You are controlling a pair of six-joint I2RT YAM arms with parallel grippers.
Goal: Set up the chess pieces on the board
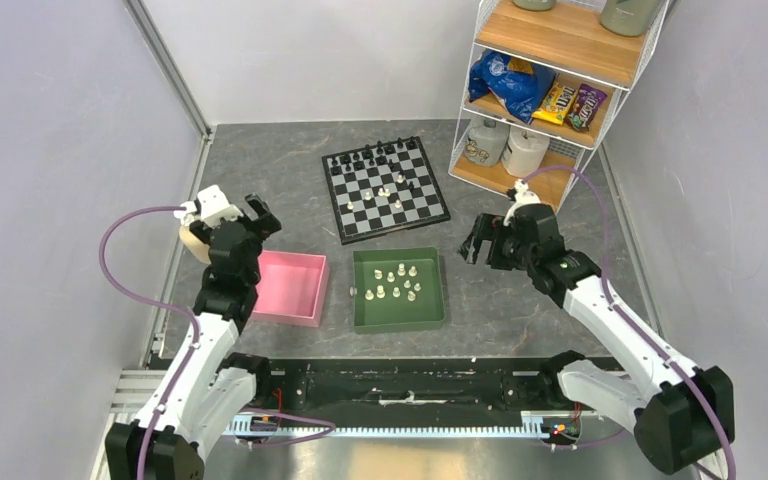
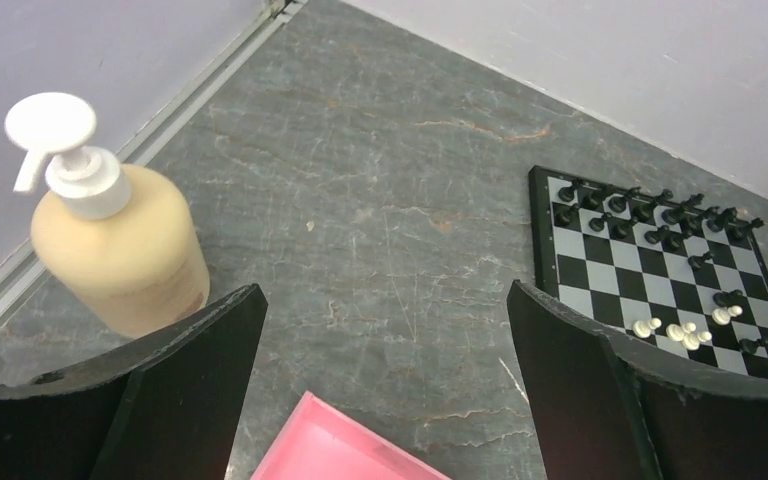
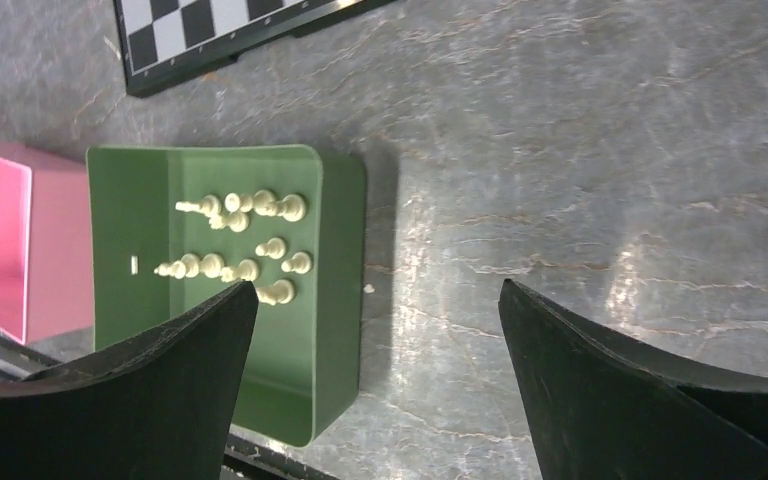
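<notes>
**Enclosure and furnishings**

Pale lilac walls (image 1: 60, 150) are enclosing a dark grey marbled tabletop (image 1: 260, 160) on three sides, a metal rail (image 1: 198, 160) running along the left wall's foot. A white wire rack (image 1: 560, 40) with wooden shelves is standing in the far right corner, carrying snack bags (image 1: 508, 85) and white jars (image 1: 525, 152). Even light is falling throughout.

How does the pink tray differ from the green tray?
The pink tray shows no pieces; the green tray holds cream-white chess pieces. The pink tray lies left of the green tray. Both are square, open trays near the board.
</notes>
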